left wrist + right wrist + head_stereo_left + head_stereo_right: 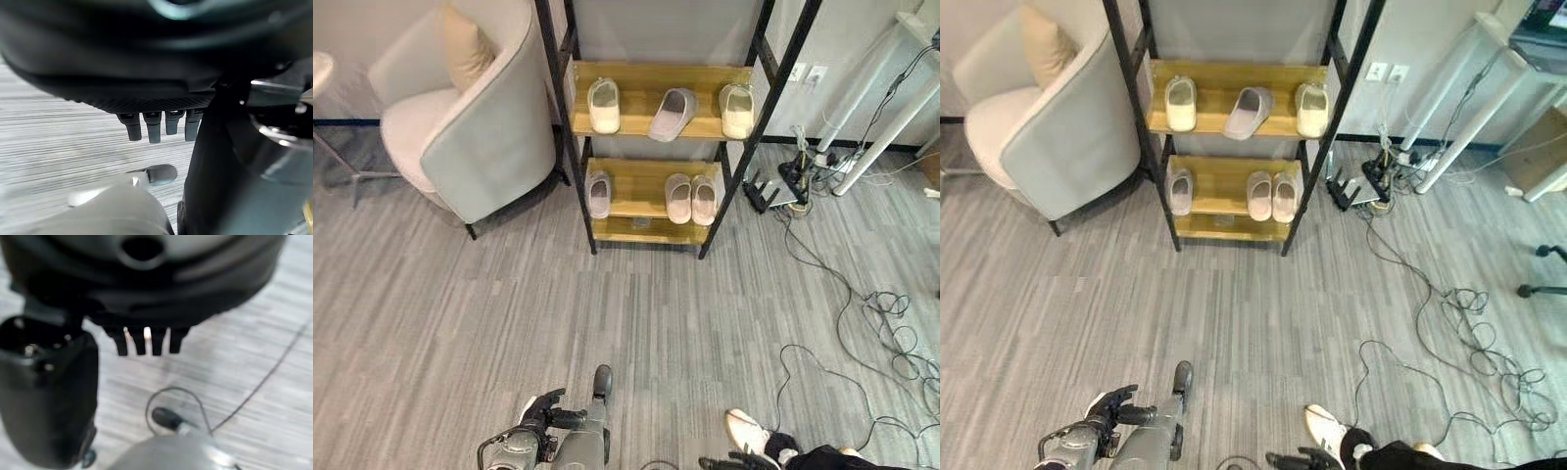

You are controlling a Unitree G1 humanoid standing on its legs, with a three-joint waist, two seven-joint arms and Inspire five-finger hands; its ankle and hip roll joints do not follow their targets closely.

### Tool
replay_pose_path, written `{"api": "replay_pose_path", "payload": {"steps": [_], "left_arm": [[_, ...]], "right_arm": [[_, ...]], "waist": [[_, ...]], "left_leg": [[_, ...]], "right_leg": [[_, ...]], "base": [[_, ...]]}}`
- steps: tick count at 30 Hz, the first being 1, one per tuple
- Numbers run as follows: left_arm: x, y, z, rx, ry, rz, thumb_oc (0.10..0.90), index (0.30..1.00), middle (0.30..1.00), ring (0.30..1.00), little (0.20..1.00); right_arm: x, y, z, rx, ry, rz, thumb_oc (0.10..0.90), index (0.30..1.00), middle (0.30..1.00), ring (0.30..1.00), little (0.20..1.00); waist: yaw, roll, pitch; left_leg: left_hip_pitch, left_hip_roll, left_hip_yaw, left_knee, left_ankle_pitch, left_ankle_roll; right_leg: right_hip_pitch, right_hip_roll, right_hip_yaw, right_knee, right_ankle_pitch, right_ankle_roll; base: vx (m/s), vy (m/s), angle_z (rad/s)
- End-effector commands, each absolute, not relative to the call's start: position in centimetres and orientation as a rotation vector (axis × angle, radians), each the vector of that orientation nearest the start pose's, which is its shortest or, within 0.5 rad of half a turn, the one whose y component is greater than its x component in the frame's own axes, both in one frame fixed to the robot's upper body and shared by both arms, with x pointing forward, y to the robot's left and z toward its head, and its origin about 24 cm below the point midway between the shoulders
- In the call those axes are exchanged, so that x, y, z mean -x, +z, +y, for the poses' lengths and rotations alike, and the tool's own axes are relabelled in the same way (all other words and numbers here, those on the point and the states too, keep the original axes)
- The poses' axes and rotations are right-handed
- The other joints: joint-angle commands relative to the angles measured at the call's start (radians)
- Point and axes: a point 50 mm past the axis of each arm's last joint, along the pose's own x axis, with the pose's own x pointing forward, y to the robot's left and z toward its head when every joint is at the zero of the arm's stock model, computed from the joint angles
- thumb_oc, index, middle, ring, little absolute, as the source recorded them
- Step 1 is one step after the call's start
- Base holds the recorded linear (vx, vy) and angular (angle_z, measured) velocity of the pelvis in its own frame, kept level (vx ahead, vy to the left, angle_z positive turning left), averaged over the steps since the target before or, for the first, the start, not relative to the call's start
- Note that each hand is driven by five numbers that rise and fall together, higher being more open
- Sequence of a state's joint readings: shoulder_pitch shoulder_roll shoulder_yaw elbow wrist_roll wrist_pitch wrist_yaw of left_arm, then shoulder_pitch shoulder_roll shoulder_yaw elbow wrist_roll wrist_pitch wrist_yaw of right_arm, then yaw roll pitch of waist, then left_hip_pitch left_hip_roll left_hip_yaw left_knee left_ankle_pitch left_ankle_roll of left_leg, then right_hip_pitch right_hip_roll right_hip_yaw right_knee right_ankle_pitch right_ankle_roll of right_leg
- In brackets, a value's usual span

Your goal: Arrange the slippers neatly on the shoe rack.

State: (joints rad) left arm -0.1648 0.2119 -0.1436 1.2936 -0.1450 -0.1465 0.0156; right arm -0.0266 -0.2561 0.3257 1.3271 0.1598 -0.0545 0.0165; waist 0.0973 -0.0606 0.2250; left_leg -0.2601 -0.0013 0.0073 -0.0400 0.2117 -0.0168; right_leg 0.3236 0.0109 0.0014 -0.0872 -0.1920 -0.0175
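The black-framed shoe rack (572,147) has three wooden shelves. On the upper shelf (636,96) lie a cream slipper (604,105) at the left, a grey slipper (673,114) lying askew in the middle, and a cream slipper (736,110) at the right. The middle shelf (636,186) holds one pinkish-grey slipper (598,193) at the left and a pair (691,199) side by side at the right. My left hand (540,411) hangs low over the floor, far in front of the rack, fingers (152,126) relaxed and empty. My right hand (734,462) sits at the bottom edge, fingers (139,345) loose, holding nothing.
A grey armchair (480,117) with a beige cushion stands left of the rack. Loose cables (891,333) trail over the floor at the right, with a router and plugs (773,191) beside the rack and white table legs (881,108) behind. A person's white shoe (744,431) shows near my right hand.
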Motion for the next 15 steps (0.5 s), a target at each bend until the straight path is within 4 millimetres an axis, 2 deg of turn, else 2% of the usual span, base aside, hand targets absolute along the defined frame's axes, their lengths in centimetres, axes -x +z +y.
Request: {"api": "replay_pose_path", "payload": {"steps": [1,4,5,7,8,9,10,11,13,15], "left_arm": [[-7.8,-16.6,22.8,-0.301,0.029,1.246,0.800,0.900,0.900,0.900,0.900],[-8.2,-16.4,23.4,-0.321,0.034,1.238,0.800,0.900,0.900,0.900,0.900],[-8.6,-16.3,23.7,-0.325,0.050,1.227,0.800,0.900,0.900,0.900,0.900],[-9.5,-16.0,23.9,-0.323,0.068,1.199,0.800,0.900,0.900,0.900,0.900],[-9.7,-15.9,23.9,-0.325,0.069,1.193,0.800,0.900,0.900,0.900,0.900],[-9.9,-15.9,24.0,-0.332,0.069,1.191,0.800,0.900,0.900,0.900,0.900],[-9.9,-15.9,24.0,-0.334,0.068,1.191,0.800,0.900,0.900,0.900,0.900],[-9.8,-15.9,23.9,-0.343,0.056,1.192,0.800,0.900,0.900,0.900,0.900],[-9.8,-16.0,23.9,-0.343,0.056,1.193,0.800,0.900,0.900,0.900,0.900],[-9.6,-16.0,23.8,-0.360,0.041,1.191,0.800,0.900,0.900,0.900,0.900]], "right_arm": [[-8.0,-16.4,-22.9,0.290,0.052,1.225,0.800,0.900,0.900,0.900,0.900],[-7.8,-16.5,-22.4,0.253,0.055,1.232,0.800,0.900,0.900,0.900,0.900],[-8.2,-16.5,-22.0,0.262,0.080,1.221,0.800,0.900,0.900,0.900,0.900],[-9.4,-16.3,-21.5,0.275,0.103,1.181,0.800,0.900,0.900,0.900,0.900],[-10.0,-16.2,-21.4,0.273,0.099,1.161,0.800,0.900,0.900,0.900,0.900],[-10.3,-16.1,-21.4,0.267,0.091,1.150,0.800,0.900,0.900,0.900,0.900],[-10.3,-16.1,-21.4,0.264,0.085,1.144,0.800,0.900,0.900,0.900,0.900],[-10.2,-16.1,-21.5,0.268,0.084,1.146,0.800,0.900,0.900,0.900,0.900],[-10.2,-16.1,-21.5,0.268,0.084,1.146,0.800,0.900,0.900,0.900,0.900],[-9.9,-16.1,-21.8,0.271,0.070,1.153,0.800,0.900,0.900,0.900,0.900]], "waist": [[0.020,-0.024,-0.043],[0.023,-0.057,-0.059],[0.021,-0.061,-0.054],[0.009,-0.051,-0.041],[-0.001,-0.038,-0.037],[-0.013,-0.025,-0.037],[-0.026,-0.016,-0.036],[-0.054,-0.005,-0.031],[-0.057,-0.006,-0.026],[-0.092,-0.002,-0.019]], "left_leg": [[-0.078,0.016,-0.015,0.118,-0.038,-0.029],[-0.065,0.009,0.016,0.179,-0.113,0.002],[-0.049,0.004,0.021,0.186,-0.139,0.015],[-0.016,0.002,0.023,0.193,-0.172,0.030],[0.016,0.005,0.020,0.187,-0.184,0.037],[0.053,0.003,0.010,0.175,-0.199,0.042],[0.084,-0.005,-0.003,0.166,-0.212,0.044],[0.128,-0.025,-0.030,0.159,-0.232,0.047],[0.135,-0.027,-0.033,0.161,-0.235,0.047],[0.188,-0.061,-0.078,0.150,-0.255,0.053]], "right_leg": [[-0.092,0.017,0.026,0.065,0.018,0.068],[-0.130,-0.008,0.015,0.193,0.031,0.113],[-0.184,-0.025,-0.005,0.285,0.082,0.150],[-0.274,-0.065,-0.056,0.436,0.179,0.211],[-0.318,-0.085,-0.088,0.502,0.209,0.216],[-0.357,-0.101,-0.111,0.514,0.224,0.206],[-0.378,-0.104,-0.119,0.500,0.206,0.188],[-0.411,-0.083,-0.099,0.434,0.157,0.159],[-0.404,-0.084,-0.102,0.437,0.152,0.158],[-0.464,-0.044,-0.016,0.325,0.158,0.147]], "base": [[0.32,0.229,-0.58],[0.25,0.193,-0.10],[0.18,0.181,0.05],[0.14,0.162,-0.06],[0.21,0.171,-0.08],[0.27,0.143,0.16],[0.44,0.105,0.20],[0.34,0.046,0.24],[0.21,0.008,0.61],[0.33,-0.021,0.75]]}}
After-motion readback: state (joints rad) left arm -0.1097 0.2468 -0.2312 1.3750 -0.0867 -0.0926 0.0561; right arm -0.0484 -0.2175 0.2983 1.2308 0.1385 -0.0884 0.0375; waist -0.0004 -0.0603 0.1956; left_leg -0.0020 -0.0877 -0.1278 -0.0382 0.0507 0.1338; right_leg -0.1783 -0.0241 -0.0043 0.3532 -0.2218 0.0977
